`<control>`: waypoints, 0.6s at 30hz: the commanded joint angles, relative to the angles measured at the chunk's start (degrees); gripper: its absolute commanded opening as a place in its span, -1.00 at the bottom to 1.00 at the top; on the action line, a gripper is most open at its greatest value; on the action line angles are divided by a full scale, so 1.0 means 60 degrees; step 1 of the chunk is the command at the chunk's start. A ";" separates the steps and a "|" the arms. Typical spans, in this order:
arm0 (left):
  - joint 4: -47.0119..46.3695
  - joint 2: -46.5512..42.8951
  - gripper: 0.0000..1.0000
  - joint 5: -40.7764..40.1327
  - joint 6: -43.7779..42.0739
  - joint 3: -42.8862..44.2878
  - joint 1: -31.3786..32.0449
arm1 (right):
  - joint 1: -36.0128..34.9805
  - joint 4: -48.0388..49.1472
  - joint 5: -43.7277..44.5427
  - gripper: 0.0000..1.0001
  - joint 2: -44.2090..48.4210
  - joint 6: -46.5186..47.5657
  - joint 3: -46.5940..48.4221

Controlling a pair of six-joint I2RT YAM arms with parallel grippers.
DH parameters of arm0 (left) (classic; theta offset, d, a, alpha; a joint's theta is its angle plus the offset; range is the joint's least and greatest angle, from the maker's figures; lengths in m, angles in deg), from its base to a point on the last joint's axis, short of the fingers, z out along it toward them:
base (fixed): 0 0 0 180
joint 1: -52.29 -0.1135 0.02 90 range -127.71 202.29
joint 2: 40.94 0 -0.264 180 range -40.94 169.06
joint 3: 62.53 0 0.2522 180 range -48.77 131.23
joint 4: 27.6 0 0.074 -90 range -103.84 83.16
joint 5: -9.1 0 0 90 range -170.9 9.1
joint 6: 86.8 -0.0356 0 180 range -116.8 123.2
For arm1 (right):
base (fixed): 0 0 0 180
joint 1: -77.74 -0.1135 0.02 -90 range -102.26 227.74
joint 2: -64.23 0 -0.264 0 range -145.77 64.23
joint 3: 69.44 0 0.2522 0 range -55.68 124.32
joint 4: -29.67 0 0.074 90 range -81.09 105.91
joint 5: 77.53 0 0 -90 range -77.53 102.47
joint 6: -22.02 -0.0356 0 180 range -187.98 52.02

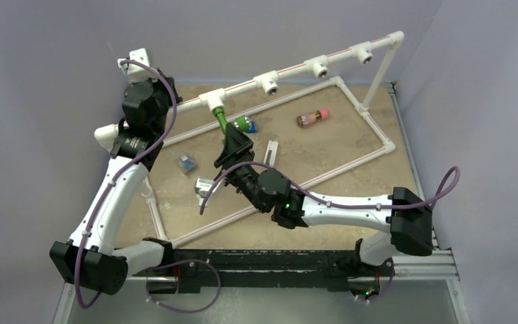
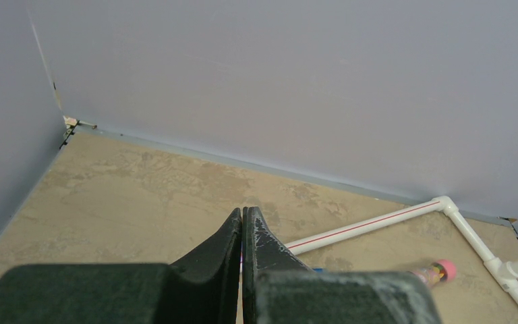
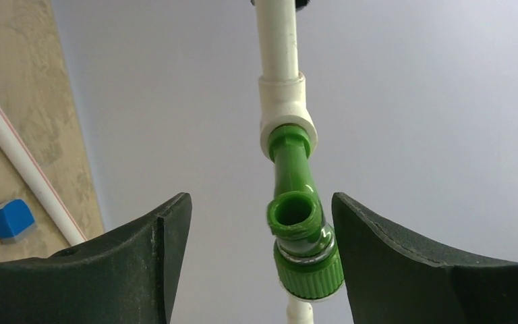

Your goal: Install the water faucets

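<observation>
- Standing released, the right claw (image 3: 260, 202) has its two black fingers (image 3: 155, 236) spread wide. The bright green plastic tap (image 3: 300, 226) sits in the gap between them and touches neither.
- Seen from the right wrist, the tap's round open mouth faces the claw. Its ribbed collar lies nearer the claw's base, and its far end is seated in a white plastic tee fitting (image 3: 284, 111) just beyond the fingertips.
- In the overhead view the right claw (image 1: 235, 145) sits just below the same tap (image 1: 221, 120). The tap hangs from the tee fitting (image 1: 212, 101) on the raised white pipe rail (image 1: 297, 71).
- Three more white fittings sit along that rail, farther to the claw's right.
- The left claw (image 2: 243, 214) is clenched, its black fingertips pressed against each other. It is held above the tan stone-patterned counter (image 2: 128, 189) and points toward the back wall.
- Beyond the left claw and to its right, a flat white pipe frame (image 2: 371, 226) with a red line lies on the counter. A clear small bottle with a pink cap (image 2: 438, 271) lies near it.
- Just right of the right claw's tips, the tap's green collar shows, with a blue block on the counter behind it.
- Another blue item (image 3: 10, 219) lies to the right claw's left.
</observation>
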 commanded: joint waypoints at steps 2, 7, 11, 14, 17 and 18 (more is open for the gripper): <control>0.2204 0.0252 -1.00 0.0402 0.0037 -0.0549 0.0080 | 0.0308 0.1031 0.0005 0.50 -0.0046 0.0162 0.0729; 0.2206 0.0290 -1.00 0.0412 0.0033 -0.0496 0.0080 | 0.0513 0.1043 -0.0011 0.29 -0.0291 -0.0077 0.1025; 0.2207 0.0323 -1.00 0.0409 0.0026 -0.0492 0.0080 | 0.0521 0.1089 -0.0013 -0.03 -0.0409 -0.0256 0.1056; 0.2205 0.0338 -1.00 0.0398 0.0029 -0.0501 0.0080 | 0.0512 0.1291 0.0184 -0.30 -0.0478 -0.0272 0.1000; 0.2205 0.0353 -1.00 0.0394 0.0027 -0.0492 0.0080 | 0.0529 0.1568 0.0446 -0.65 -0.0544 -0.0284 0.0981; 0.2192 0.0354 -1.00 0.0394 0.0034 -0.0492 0.0080 | 0.0519 0.1621 0.0591 -0.79 -0.0571 -0.0363 0.0981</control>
